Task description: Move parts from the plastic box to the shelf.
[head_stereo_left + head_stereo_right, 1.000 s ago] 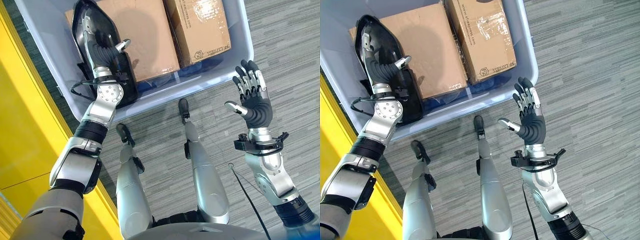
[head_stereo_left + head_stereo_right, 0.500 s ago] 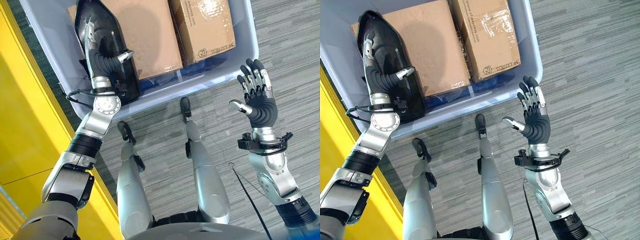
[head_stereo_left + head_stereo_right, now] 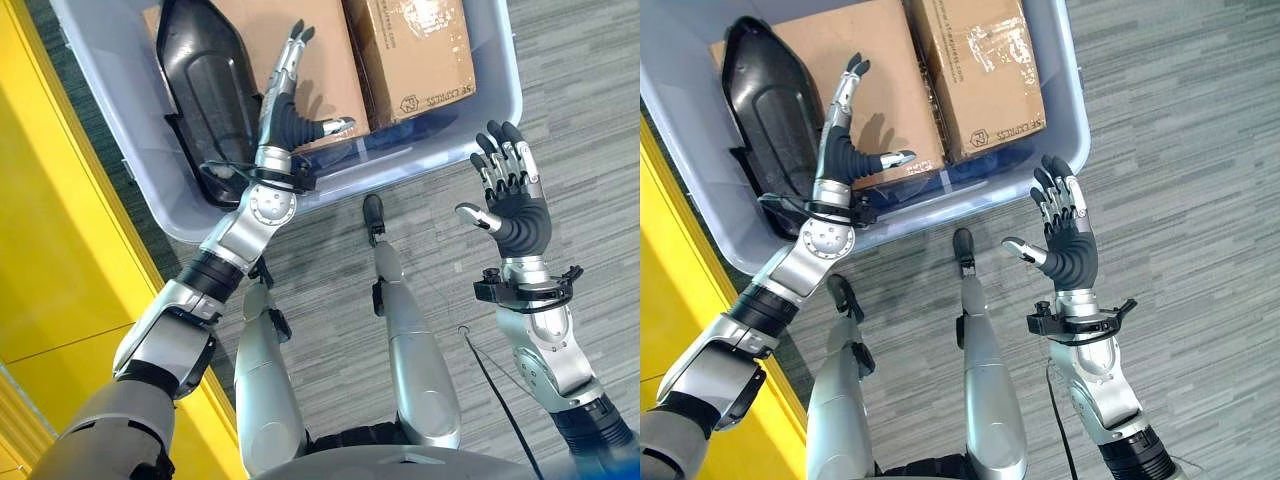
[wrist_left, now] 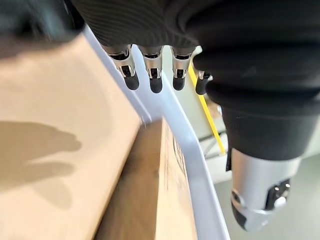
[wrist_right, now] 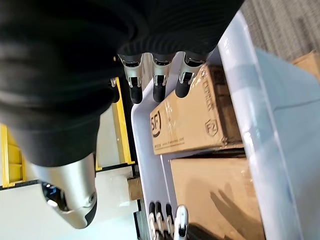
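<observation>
Grey carpet floor carrying a pale blue plastic box [image 3: 480, 95]. Left hand [image 3: 285, 105], fingers straight, poised over a brown cardboard carton [image 3: 890, 80] inside; right hand [image 3: 512, 205], fingers spread, waits beside the rim, empty.

The box [image 3: 480, 105] is smooth, pale blue plastic. The cartons [image 3: 415, 50] are matt brown cardboard, one with glossy tape. The part [image 3: 205, 75] is glossy black plastic.

Grey carpet floor [image 3: 580, 120], plastic box [image 3: 130, 130] resting on it
</observation>
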`<state>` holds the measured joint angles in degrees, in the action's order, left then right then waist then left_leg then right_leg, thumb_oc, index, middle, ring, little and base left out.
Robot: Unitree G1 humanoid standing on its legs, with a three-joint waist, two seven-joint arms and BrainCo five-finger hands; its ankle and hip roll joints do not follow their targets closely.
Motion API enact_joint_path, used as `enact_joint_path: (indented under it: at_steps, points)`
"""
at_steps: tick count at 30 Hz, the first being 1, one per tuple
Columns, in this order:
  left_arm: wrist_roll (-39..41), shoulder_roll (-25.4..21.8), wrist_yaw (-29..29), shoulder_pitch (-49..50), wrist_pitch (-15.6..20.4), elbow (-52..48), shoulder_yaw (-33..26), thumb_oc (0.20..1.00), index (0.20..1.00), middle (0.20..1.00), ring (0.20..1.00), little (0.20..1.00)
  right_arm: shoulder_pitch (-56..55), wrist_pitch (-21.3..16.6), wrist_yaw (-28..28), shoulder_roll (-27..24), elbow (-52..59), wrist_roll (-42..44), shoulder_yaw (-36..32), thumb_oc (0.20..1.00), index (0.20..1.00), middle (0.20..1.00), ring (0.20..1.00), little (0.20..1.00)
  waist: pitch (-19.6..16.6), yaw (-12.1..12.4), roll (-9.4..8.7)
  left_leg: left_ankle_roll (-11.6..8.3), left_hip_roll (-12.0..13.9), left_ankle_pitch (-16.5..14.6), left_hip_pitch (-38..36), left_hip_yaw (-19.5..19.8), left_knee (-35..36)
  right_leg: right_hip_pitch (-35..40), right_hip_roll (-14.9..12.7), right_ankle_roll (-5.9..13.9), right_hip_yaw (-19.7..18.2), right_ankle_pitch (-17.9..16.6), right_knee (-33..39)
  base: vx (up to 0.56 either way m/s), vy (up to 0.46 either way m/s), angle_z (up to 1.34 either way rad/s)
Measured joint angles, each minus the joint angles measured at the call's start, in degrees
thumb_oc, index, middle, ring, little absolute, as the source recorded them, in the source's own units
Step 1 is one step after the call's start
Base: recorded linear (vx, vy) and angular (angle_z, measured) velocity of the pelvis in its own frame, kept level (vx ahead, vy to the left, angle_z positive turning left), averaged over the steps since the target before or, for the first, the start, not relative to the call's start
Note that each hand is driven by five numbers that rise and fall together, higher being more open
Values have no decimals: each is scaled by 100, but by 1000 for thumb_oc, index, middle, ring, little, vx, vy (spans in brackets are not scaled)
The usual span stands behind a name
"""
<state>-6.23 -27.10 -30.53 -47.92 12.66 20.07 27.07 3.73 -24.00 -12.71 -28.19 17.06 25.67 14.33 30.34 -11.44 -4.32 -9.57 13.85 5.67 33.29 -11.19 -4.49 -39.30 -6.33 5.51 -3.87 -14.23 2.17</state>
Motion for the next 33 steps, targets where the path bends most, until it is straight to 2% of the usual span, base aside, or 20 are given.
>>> enact_joint_path:
  at_steps: [8, 15, 17, 25, 30, 33]
  points:
    - [-236, -226, 451, -152, -12, 94, 394, 1000, 1000, 1000, 1000, 1000, -18, 4, -17, -3, -1, 1, -8, 1000, 1000, 1000, 1000, 1000, 0, -43, 1, 6, 16, 0, -29, -82, 22, -35, 13, -15, -32, -96, -15, -18, -8, -4]
    - [-232, -388, 657, 146, -12, 37, 370, 1000, 1000, 1000, 1000, 1000, -20, 4, 42, -3, -1, 7, -20, 1000, 1000, 1000, 1000, 1000, 0, 9, 1, 7, -7, 2, -27, -78, 33, -34, -5, -11, -30, -86, -14, 0, 0, 0]
    - [-230, -480, 689, 368, -8, -359, 289, 1000, 1000, 1000, 1000, 1000, -27, 5, 66, -4, -1, 8, -20, 1000, 1000, 1000, 1000, 1000, 1, 16, 2, 8, -6, 2, -26, -77, 35, -34, -22, -12, -30, -86, -7, 0, 0, 0]
    - [-192, -506, 517, 1132, 181, -1675, -645, 1000, 1000, 1000, 1000, 1000, -186, 1, 105, -4, 11, 11, -80, 1000, 1000, 1000, 1000, 1000, 2, 184, 5, 7, -5, 1, -13, -70, 32, -35, -32, -12, -18, -80, -7, 0, 0, 0]
    - [-106, -410, 141, 1652, 287, -1889, -1306, 1000, 1000, 1000, 1000, 1000, -192, -7, 76, -4, 12, 11, -91, 1000, 1000, 1000, 1000, 1000, 4, 231, 7, 9, -6, 0, -8, -56, 30, -35, -36, -7, -11, -73, -6, 0, 0, 0]
    - [62, -301, -158, 1740, 297, -1869, -1505, 1000, 1000, 1000, 1000, 1000, -188, -9, 11, -5, 12, 10, -90, 1000, 1000, 1000, 1000, 1000, 5, 295, 9, 9, -8, -1, 4, -55, 30, -35, -40, -7, 2, -73, -6, 0, 0, 0]
